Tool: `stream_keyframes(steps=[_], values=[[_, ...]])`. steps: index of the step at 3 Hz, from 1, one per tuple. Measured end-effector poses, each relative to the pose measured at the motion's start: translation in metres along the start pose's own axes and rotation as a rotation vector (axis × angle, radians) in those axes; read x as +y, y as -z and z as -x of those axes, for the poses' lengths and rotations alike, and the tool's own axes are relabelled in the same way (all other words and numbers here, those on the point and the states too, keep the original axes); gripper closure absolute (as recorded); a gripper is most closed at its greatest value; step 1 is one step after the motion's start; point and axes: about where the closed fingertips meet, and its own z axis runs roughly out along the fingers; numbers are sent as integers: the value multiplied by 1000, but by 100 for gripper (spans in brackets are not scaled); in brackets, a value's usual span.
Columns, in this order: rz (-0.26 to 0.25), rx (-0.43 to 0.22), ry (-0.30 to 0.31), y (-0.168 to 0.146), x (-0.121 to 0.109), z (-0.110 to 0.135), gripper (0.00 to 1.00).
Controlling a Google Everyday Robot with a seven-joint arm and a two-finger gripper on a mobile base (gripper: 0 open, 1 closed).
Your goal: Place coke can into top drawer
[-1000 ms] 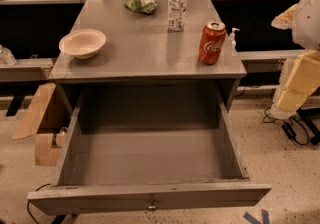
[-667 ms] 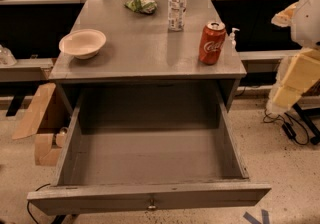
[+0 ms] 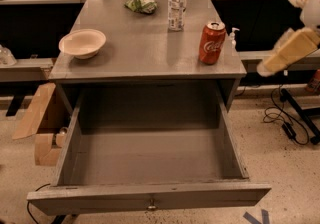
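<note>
The red coke can (image 3: 212,43) stands upright near the right front corner of the grey cabinet top (image 3: 145,53). The top drawer (image 3: 150,163) is pulled fully out below it, and its inside is bare. Its flat front panel carries a small metal knob (image 3: 151,205). My gripper (image 3: 267,67) is the cream-coloured end of the arm at the right edge. It hangs in the air to the right of the can, about level with it and apart from it, beyond the cabinet's side. It holds nothing that I can see.
A clear water bottle (image 3: 177,0) stands at the back of the top, with a green crumpled bag (image 3: 142,3) to its left. A white bowl (image 3: 82,43) sits at front left. A small pump bottle (image 3: 233,35) stands behind the can. Cardboard boxes (image 3: 42,123) and cables (image 3: 285,118) lie on the floor.
The cream arm end at the right has shifted a little left toward the can. The can, bottle, bowl and drawer have not moved.
</note>
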Motion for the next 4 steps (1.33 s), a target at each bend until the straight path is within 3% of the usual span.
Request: stream_keyframes(steps=[1, 2, 4], values=[[-103, -216, -45, -23, -64, 21, 0], [-156, -399, -113, -47, -96, 30, 0], [-152, -427, -126, -53, -96, 37, 0]])
